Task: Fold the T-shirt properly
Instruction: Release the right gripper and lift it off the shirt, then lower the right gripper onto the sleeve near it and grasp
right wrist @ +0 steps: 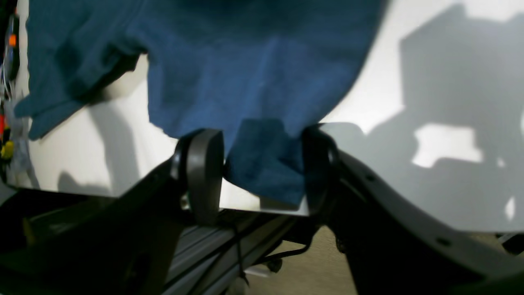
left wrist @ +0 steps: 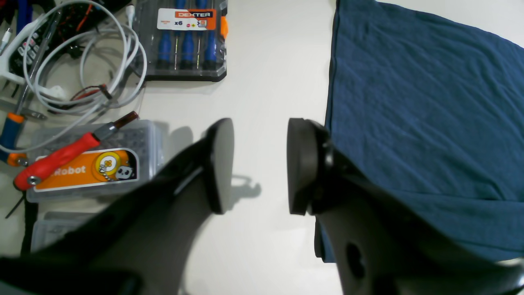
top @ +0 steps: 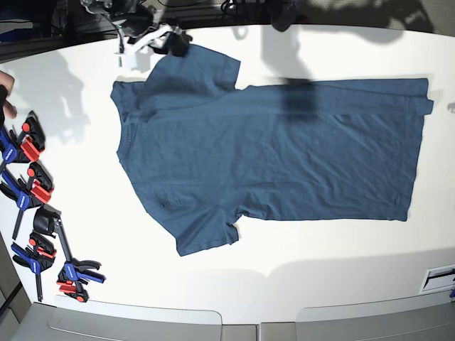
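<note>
The large dark navy-blue cotton T-shirt [top: 277, 153] lies across the white table [top: 341, 270], its far side already folded over in a strip. The right gripper [right wrist: 262, 170] stands wide around a sleeve edge, seemingly about to pinch; the left gripper [left wrist: 260, 166] hangs part open and empty beside the hem

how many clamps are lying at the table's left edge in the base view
4 clamps, stacked down the left edge: top, second, third, lowest. More may be hidden beyond the frame edge.
</note>
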